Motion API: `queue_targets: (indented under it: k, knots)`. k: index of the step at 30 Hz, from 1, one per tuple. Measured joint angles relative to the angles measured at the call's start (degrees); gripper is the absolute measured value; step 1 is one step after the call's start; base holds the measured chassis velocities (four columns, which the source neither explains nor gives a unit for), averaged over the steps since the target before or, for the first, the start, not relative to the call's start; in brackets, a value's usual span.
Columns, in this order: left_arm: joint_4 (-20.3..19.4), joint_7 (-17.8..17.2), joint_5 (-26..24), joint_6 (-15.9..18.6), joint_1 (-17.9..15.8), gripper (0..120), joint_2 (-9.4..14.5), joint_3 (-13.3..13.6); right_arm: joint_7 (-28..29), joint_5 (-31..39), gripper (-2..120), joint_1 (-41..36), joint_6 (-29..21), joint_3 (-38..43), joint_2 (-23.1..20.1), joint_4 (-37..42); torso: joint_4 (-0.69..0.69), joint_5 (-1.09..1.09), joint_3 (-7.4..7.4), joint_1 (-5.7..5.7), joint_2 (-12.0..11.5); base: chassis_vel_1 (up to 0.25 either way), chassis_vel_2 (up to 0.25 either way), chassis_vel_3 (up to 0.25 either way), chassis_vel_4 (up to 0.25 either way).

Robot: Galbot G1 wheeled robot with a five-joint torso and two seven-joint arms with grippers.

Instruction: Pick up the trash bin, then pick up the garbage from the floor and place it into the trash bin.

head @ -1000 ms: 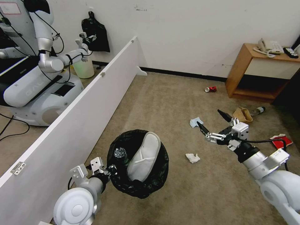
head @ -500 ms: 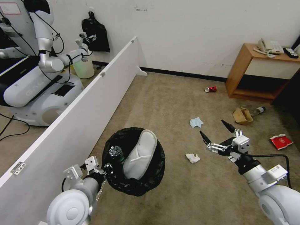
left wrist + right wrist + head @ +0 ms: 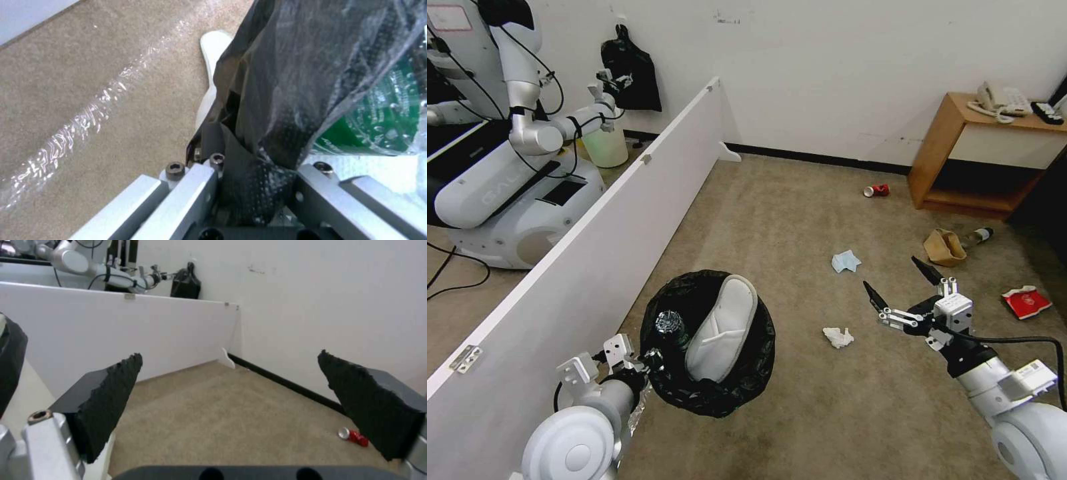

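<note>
The trash bin, lined with a black bag, hangs above the carpet at the lower left, with my left gripper shut on its rim. A white slipper and a clear bottle lie inside it. The left wrist view shows the left gripper pinching the black bag beside a green-labelled bottle. My right gripper hovers open and holds nothing, right of a white tissue and near a light-blue mask. In the right wrist view the right gripper has its jaws wide apart.
More garbage lies on the carpet: a brown paper bag, a bottle, a red packet and a red can. A white partition runs along the left with another robot behind it. A wooden side table stands at the far right.
My right gripper has drawn back toward me and to the right, away from the mask, still open. The bin in my left gripper has shifted slightly left.
</note>
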Motion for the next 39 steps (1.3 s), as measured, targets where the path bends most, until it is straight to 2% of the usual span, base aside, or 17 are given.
queue_targets:
  k: [16, 39]
  knots:
    - [0.1, 1.2, 2.0, -0.5, 0.6, 1, -0.7, 0.1, -0.9, 0.5, 100, 0.8, -1.8, -0.8, 0.2, -0.1, 0.00, 0.00, 0.00, 0.00, 0.0, 0.000, 0.000, 0.000, 0.000]
    - [0.7, 1.3, 2.1, -0.6, 0.4, 1, -0.3, 0.1, -1.3, 0.9, 100, 1.1, -1.7, -0.8, 0.7, -0.5, 0.00, 0.00, 0.00, 0.00, 0.0, -0.002, 0.002, 0.002, -0.003]
